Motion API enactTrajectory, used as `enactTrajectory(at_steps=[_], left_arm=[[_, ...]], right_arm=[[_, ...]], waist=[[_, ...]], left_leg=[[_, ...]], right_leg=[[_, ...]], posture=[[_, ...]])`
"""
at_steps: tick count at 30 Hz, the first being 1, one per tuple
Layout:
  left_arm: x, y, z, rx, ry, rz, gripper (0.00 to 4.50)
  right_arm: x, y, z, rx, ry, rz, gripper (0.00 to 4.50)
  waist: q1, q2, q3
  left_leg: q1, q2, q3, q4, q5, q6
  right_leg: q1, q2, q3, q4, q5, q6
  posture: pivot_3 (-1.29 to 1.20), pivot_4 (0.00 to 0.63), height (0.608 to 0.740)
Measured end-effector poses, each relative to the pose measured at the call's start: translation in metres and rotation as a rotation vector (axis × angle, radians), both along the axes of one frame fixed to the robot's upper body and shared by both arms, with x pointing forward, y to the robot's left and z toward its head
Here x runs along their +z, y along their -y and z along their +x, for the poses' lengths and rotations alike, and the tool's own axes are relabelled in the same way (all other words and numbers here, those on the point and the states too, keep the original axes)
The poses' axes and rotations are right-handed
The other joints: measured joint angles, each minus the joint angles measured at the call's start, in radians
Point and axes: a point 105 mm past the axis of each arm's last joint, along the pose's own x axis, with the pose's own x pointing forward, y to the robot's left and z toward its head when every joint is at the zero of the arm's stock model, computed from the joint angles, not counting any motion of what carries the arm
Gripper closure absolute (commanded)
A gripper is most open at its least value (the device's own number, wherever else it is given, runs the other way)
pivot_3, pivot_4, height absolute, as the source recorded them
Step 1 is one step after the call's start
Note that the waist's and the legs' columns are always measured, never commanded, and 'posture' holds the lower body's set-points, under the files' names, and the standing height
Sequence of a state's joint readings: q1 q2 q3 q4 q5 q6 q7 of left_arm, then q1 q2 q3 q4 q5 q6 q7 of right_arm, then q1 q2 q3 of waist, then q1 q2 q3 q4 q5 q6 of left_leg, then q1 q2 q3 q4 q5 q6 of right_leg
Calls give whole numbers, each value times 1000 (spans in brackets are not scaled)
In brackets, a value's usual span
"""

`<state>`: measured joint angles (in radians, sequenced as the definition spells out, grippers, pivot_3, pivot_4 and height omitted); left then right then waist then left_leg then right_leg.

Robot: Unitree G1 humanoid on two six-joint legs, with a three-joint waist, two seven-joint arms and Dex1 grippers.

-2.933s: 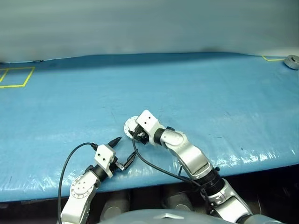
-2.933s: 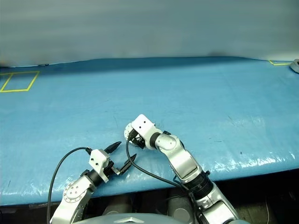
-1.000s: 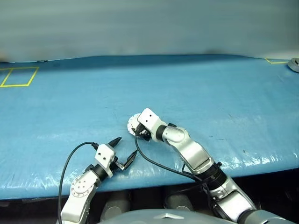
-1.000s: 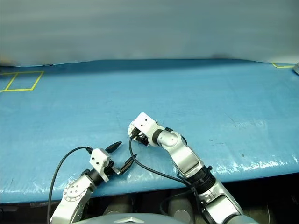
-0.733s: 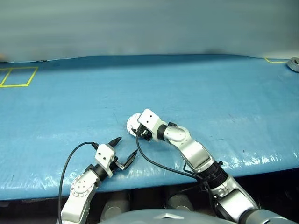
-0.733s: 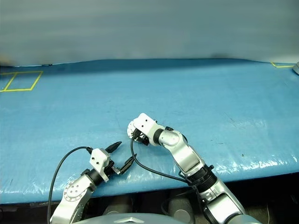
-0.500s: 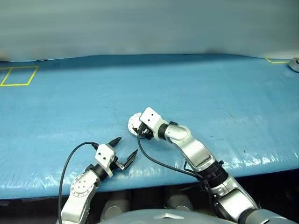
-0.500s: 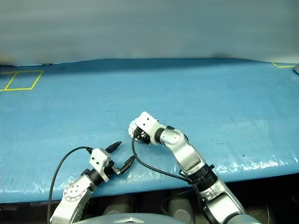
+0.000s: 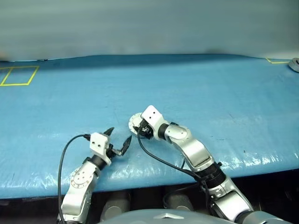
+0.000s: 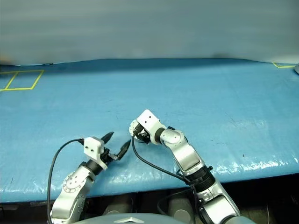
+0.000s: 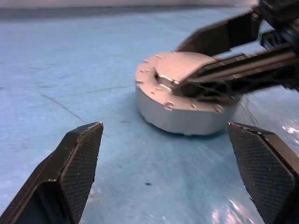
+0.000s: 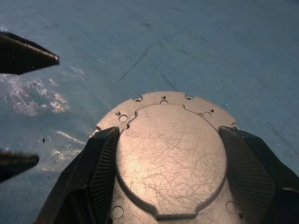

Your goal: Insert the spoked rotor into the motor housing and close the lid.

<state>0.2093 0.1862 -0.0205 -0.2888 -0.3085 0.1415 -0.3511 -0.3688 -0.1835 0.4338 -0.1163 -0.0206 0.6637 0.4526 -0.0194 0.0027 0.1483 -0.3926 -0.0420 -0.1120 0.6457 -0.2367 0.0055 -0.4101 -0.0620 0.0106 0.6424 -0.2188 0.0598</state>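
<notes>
A: What are the arms looking like?

B: Both are showing silver-grey rounded segments with black joint rings. Each wrist is carrying a white boxy block, and a black cable is looping from it.

A: And the left gripper (image 9: 117,139) and right gripper (image 12: 168,154)?

B: Each is ending in two black tapered fingers (image 11: 77,161) with cross-hatched pads.

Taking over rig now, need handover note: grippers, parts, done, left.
Left gripper: jaws open, empty, low over the blue table, aimed at the motor housing.
Right gripper: over the housing's top; grip unclear.
Housing: sits flat near the front edge, lid down, plain face up.
Done: lid looks closed; rotor inside not confirmable.
Left: likely check the lid is seated, then clear both arms.
</notes>
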Motion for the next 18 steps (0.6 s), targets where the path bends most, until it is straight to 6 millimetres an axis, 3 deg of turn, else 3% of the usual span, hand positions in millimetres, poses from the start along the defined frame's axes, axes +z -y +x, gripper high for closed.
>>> enactTrajectory(at_steps=[4, 13, 14, 18], left_arm=[[30, -4, 12, -51, -75, -127, 1290], [19, 2, 28, -118, -217, -17, 4308], [17, 3, 30, -122, -225, -12, 4482], [15, 11, 38, -148, -239, 19, 4482]], right_arm=[[1, 0, -1, -4, 6, 1, 1459], [0, -2, -2, -12, 8, 4, 1459], [0, -3, -2, -12, 7, 4, 1459], [0, -3, -2, -14, 3, 4, 1459]], waist=[[-4, 0, 0], [-3, 0, 0], [-3, 0, 0], [-4, -1, 0]], left_leg=[[0, 0, -1, -1, 0, 0], [1, -1, -1, -1, 1, -1], [1, -1, -1, -1, 1, -1], [1, -1, -1, -1, 1, -2]], right_leg=[[0, 1, -1, 0, 1, 3], [1, 2, 0, 0, -1, 0], [1, 2, 0, 0, -1, 0], [1, 2, 0, 0, -1, 1]], posture=[[0, 150, 740], [0, 150, 740], [0, 150, 740], [0, 150, 740]])
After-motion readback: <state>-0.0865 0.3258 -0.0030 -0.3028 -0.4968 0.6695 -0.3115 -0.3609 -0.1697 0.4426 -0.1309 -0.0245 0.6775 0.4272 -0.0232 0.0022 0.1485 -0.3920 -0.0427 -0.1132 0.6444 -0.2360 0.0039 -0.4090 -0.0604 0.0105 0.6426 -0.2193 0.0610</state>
